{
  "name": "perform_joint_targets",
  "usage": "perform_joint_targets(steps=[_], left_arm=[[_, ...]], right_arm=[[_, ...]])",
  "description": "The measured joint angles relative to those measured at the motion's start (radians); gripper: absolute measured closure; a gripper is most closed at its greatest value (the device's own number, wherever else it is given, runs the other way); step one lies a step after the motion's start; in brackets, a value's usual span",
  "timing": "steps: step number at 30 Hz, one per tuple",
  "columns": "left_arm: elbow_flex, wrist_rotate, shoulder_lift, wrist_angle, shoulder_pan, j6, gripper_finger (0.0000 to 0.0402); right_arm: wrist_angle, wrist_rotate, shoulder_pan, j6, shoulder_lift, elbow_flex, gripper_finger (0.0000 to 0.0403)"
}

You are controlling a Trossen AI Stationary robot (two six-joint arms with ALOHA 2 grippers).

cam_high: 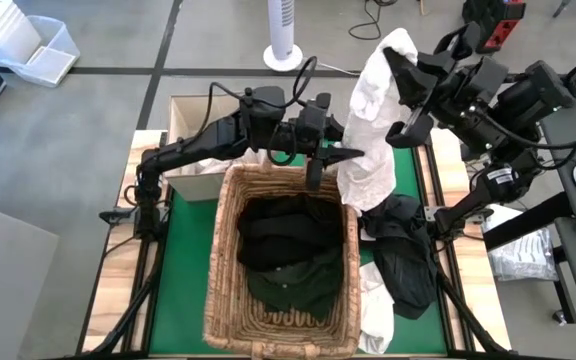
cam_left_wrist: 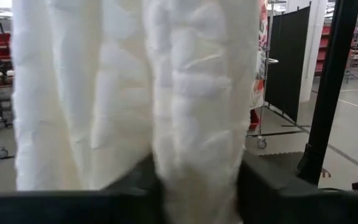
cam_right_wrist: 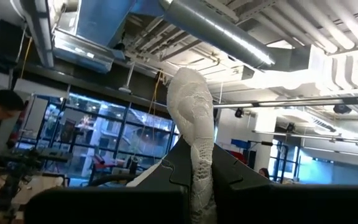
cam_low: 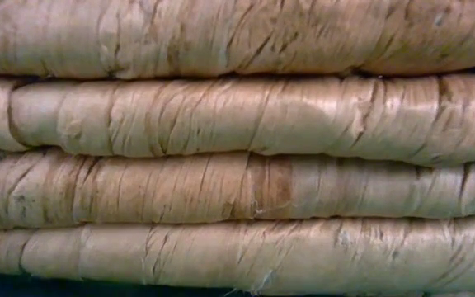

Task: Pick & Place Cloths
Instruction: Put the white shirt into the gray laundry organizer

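Here, what we see, line by line:
Right hand (cam_high: 400,68): we see it raised above the far right part of the desk, clamped tight on the top of a white cloth (cam_high: 373,140); in its wrist view the fabric rises up between the two fingers.
White cloth: it hangs down from the right hand, its lower end reaching the far right corner of the basket (cam_high: 223,300).
Left hand (cam_high: 353,153): we see it over the basket's far rim, its tips at the hanging white cloth; in its wrist view the fabric (cam_left_wrist: 185,124) runs down between the fingers, but we cannot tell whether they grip it.
Basket: it stands on the green mat (cam_high: 183,260) and holds dark cloths (cam_high: 288,250).
Beside the basket: a dark cloth (cam_high: 408,250) and another white cloth (cam_high: 376,305) lie on the mat to its right.
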Motion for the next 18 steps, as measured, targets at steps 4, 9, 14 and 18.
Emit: perform_joint_targets(steps=[4, 9, 14, 18], left_arm=[[0.000, 0.014, -0.011, -0.007, 0.004, 0.000, 0.0385], [-0.001, 0.014, -0.073, -0.024, 0.006, 0.019, 0.0395], [0.000, -0.031, -0.155, -0.068, 0.029, 0.018, 0.0399], [0.000, -0.037, -0.202, -0.081, 0.053, -0.020, 0.0400]], right_arm=[[0.001, 0.044, 0.000, -0.024, -0.001, 0.000, 0.0394], [-0.040, 0.201, 0.000, -0.081, -0.009, 0.000, 0.0394], [-0.063, 0.358, 0.000, -0.143, -0.020, 0.000, 0.0394], [-0.180, 0.482, 0.000, -0.092, -0.030, 0.000, 0.0394]])
